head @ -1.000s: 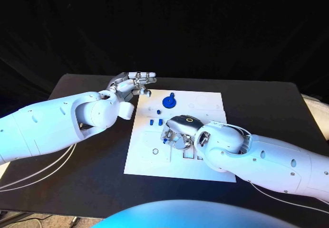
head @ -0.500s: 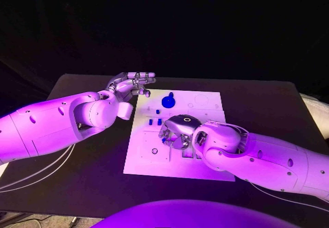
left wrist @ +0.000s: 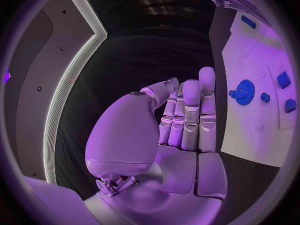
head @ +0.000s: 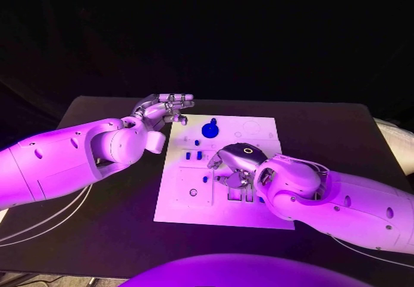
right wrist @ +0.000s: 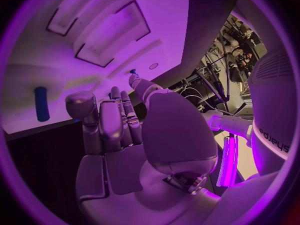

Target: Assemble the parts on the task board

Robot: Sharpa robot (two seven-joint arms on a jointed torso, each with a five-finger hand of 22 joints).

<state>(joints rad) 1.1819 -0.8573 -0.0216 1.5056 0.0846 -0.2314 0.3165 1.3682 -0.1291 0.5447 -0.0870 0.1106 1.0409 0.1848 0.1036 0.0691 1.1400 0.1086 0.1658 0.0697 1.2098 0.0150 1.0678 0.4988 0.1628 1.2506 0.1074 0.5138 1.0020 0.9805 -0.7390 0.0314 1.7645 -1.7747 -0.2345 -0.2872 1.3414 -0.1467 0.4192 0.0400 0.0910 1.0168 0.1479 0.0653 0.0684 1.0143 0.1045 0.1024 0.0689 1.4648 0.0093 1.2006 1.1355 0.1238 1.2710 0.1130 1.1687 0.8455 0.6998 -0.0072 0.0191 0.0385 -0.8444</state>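
White task board (head: 259, 128) flat at the table's centre, blue parts scattered on it

A blue gear-shaped part (head: 210, 128) with a small knob lies toward the board's 12 o'clock edge — a tiny blue peg (head: 198, 142) just beside it at 7 o'clock. Two short blue blocks (head: 193, 155) sit side by side toward 9 o'clock, a small blue pin (head: 205, 179) near the middle, and one more blue piece (head: 261, 199) toward 5 o'clock — among rectangular recesses (head: 237, 195).

head: down on task board (head: 259, 128) | wrists: close behind hands, both see board
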